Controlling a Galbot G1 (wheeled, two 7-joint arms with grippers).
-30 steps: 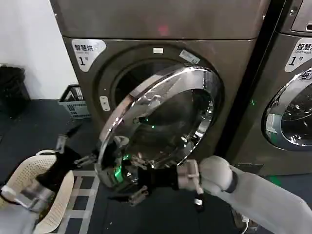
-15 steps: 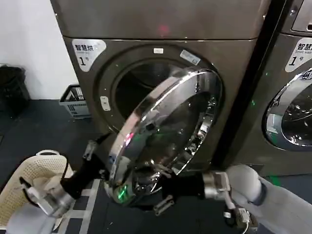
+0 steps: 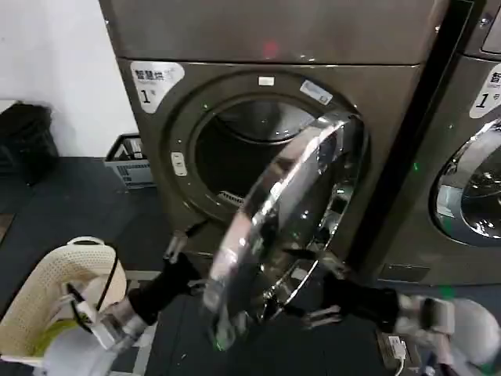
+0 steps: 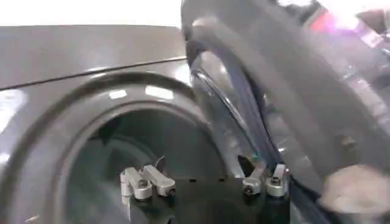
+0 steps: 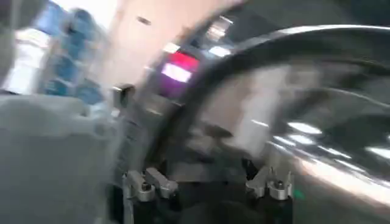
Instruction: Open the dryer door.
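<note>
The dryer door (image 3: 293,215) stands swung well out from the machine, hinged on its right side, with its chrome ring almost edge-on to me. The dark drum opening (image 3: 250,157) is exposed behind it. My left gripper (image 3: 186,249) is low at the door's free edge, on its inner side, open with nothing between the fingers. In the left wrist view this gripper (image 4: 204,182) faces the drum, with the door's grey inner rim (image 4: 274,103) beside one finger. My right gripper (image 3: 311,290) is open on the door's outer side, near its lower edge. The right wrist view has the right gripper (image 5: 207,181) close to the shiny glass (image 5: 317,134).
A white laundry basket (image 3: 43,301) sits on the dark floor at the lower left. A grey crate (image 3: 129,163) stands against the wall beside the dryer. The neighbouring machine's chrome-ringed door (image 3: 470,192) is shut on the right. A black object (image 3: 27,141) stands far left.
The door has swung farther open, from facing me to nearly edge-on. My left gripper moved right along its inner side; my right gripper moved right along its outer side.
</note>
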